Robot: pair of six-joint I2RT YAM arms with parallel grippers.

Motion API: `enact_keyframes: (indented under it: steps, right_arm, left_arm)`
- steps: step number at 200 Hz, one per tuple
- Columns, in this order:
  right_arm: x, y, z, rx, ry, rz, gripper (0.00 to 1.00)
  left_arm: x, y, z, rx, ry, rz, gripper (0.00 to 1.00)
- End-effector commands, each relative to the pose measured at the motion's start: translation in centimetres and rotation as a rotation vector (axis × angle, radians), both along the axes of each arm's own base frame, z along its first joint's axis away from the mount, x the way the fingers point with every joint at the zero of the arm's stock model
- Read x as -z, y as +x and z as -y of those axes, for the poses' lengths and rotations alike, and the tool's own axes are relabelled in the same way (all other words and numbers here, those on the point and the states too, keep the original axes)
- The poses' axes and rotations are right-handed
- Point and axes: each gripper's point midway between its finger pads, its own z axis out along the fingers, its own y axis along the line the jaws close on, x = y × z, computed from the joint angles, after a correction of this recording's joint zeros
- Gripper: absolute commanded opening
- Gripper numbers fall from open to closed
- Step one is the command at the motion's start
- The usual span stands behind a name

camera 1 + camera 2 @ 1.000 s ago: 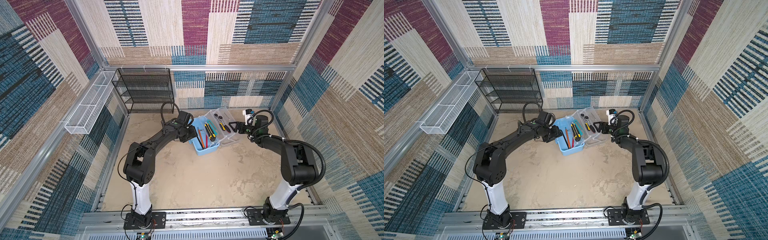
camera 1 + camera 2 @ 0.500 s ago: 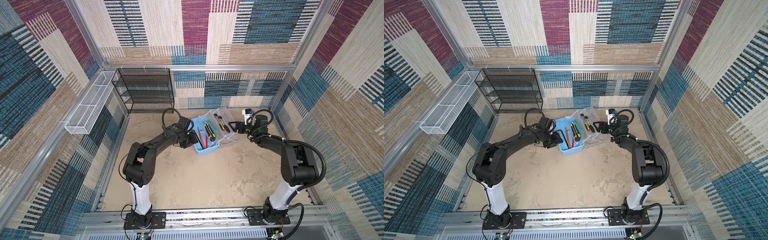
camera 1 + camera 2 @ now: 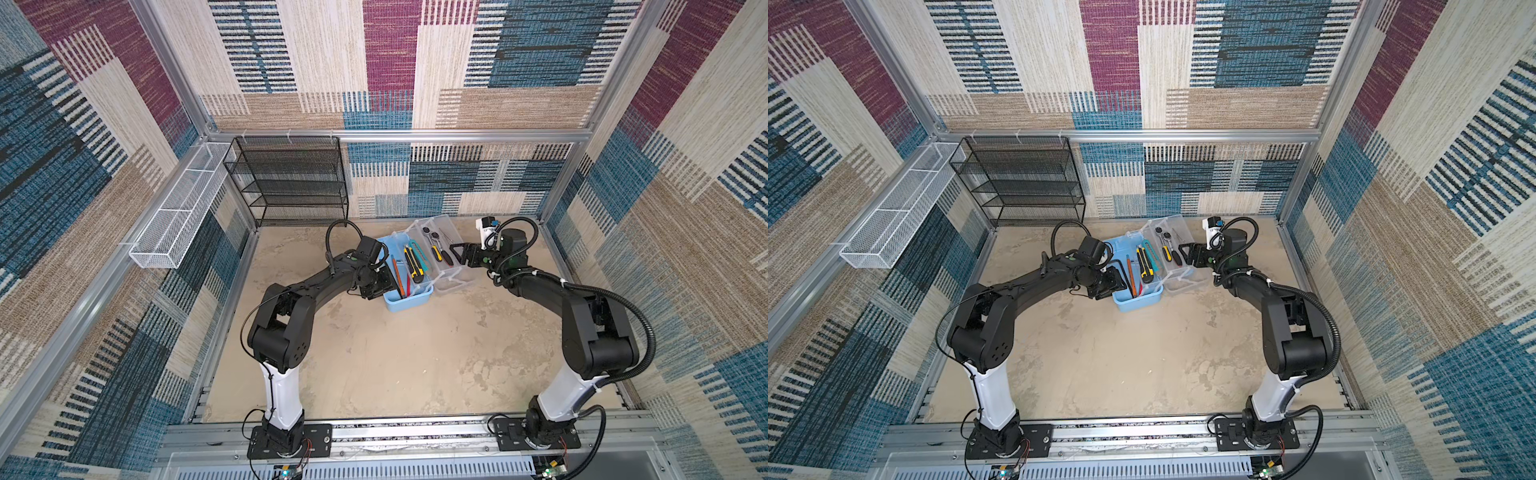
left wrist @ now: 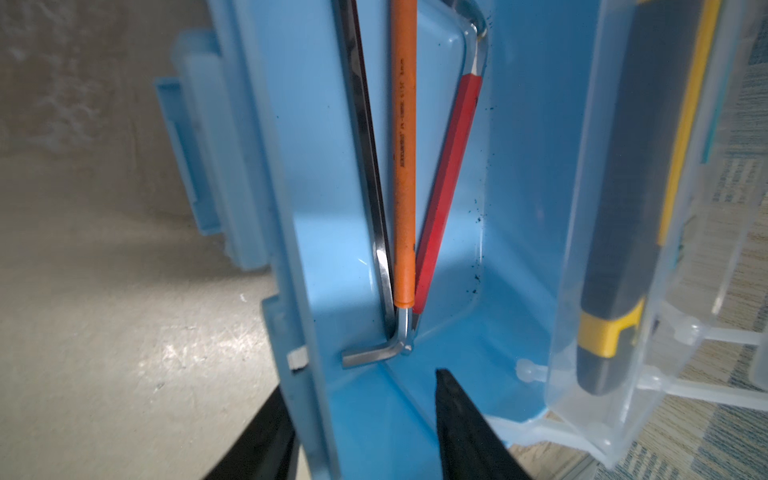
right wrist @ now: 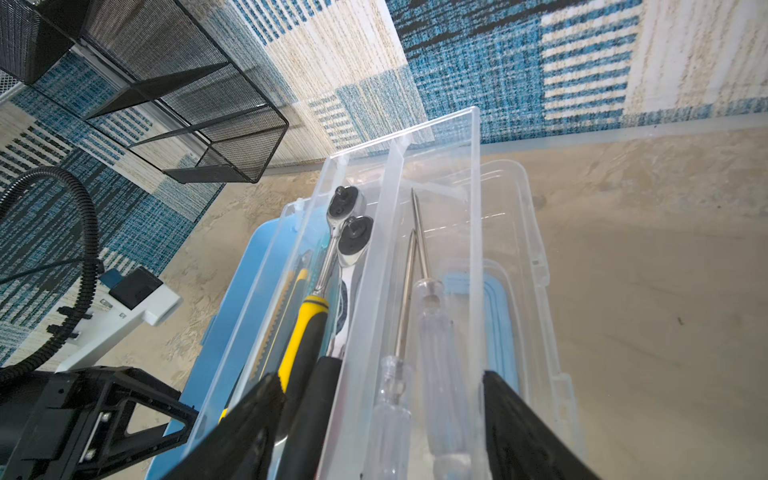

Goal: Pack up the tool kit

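The tool kit's light-blue case point(image 3: 409, 301) lies open at the back of the floor, with its clear tray point(image 5: 473, 166) and clear lid point(image 3: 457, 282) on the right. In the case lie chrome point(image 4: 374, 208), orange point(image 4: 405, 166) and red point(image 4: 449, 187) hex keys. The tray holds utility knives point(image 3: 413, 264), ratchets point(image 5: 345, 232) and clear-handled screwdrivers point(image 5: 436, 353). My left gripper point(image 4: 361, 382) is open astride the case's left wall, one finger outside and one inside. My right gripper point(image 5: 379, 374) stands open, wide over the tray's near end.
A black wire-mesh rack point(image 3: 291, 178) stands against the back wall, left of the case. A long white wire basket point(image 3: 178, 216) hangs on the left wall. The lid's blue handle point(image 5: 496, 316) shows through the clear plastic beneath the tray.
My left gripper has slid toward the front along the case's left wall and its jaws have narrowed a little. The right gripper has hardly moved.
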Motion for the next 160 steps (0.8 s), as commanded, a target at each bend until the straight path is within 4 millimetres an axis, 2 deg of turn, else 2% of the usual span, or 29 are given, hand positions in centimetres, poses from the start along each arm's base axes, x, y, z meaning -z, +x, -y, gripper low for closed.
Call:
enact_keyframes:
  steps: [1,98,160]
  right_arm:
    - [-0.9,-1.1,-2.3,-0.091,0.032,0.002,0.76]
    - [-1.0,-1.7,-4.0,-0.049,-0.022,-0.013,0.74]
    - [-1.5,-1.9,-6.5,-0.009,-0.111,-0.003,0.72]
  left_arm:
    - [-1.0,0.5,1.3,0.039,-0.065,0.044,0.53]
    - [-1.1,0.7,1.5,0.038,-0.074,0.052,0.52]
    - [-0.8,0.4,1.0,0.030,-0.060,0.048,0.53]
